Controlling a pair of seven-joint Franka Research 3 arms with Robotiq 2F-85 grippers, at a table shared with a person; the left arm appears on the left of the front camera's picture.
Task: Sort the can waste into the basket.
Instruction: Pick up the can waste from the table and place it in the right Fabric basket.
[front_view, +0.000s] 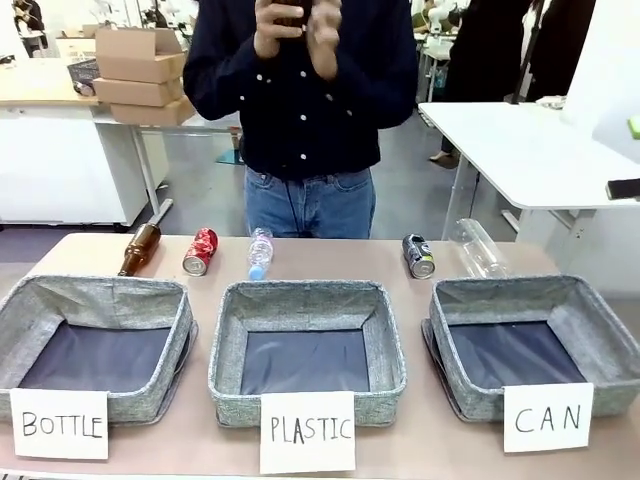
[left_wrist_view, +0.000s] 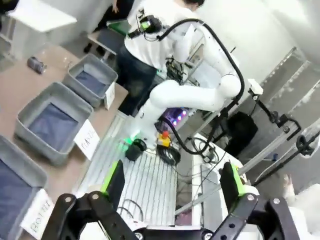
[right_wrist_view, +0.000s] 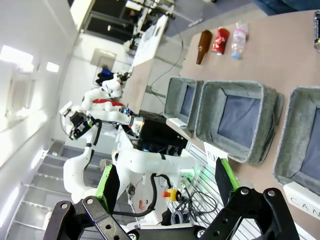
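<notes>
Front view: the table (front_view: 340, 262) carries three baskets along its near edge. The CAN basket (front_view: 600, 330) sits at the near right corner and holds nothing. Both cans lie on their sides along the far edge. The red can (front_view: 200, 251) is toward the far left corner, between a brown bottle (front_view: 140, 248) and a small plastic bottle (front_view: 260, 253). The black can (front_view: 418, 256) is toward the far right, just behind the far left corner of the CAN basket and just beside a clear bottle (front_view: 478, 248).

The left gripper (left_wrist_view: 172, 180) and the right gripper (right_wrist_view: 166, 179) are both spread wide with nothing between the fingers. Both are well apart from the table. No sorting step has begun.

Probable faults:
- Each can lies on its side. A glancing touch may roll it off the far edge.
- Each can has a bottle close by. A wide approach may knock the neighbour or pinch the wrong item.
- The red can appears dented, so the grip may slip.
- The red can must cross above the PLASTIC basket (front_view: 300, 295). An early release puts it in the wrong one.

Limits of view:
- The right wrist view cuts the CAN basket at the picture edge.
- The black can is small and unclear in the left wrist view.
- The person's (front_view: 300, 110) hands are raised; whether they hold anything cannot be told.
</notes>
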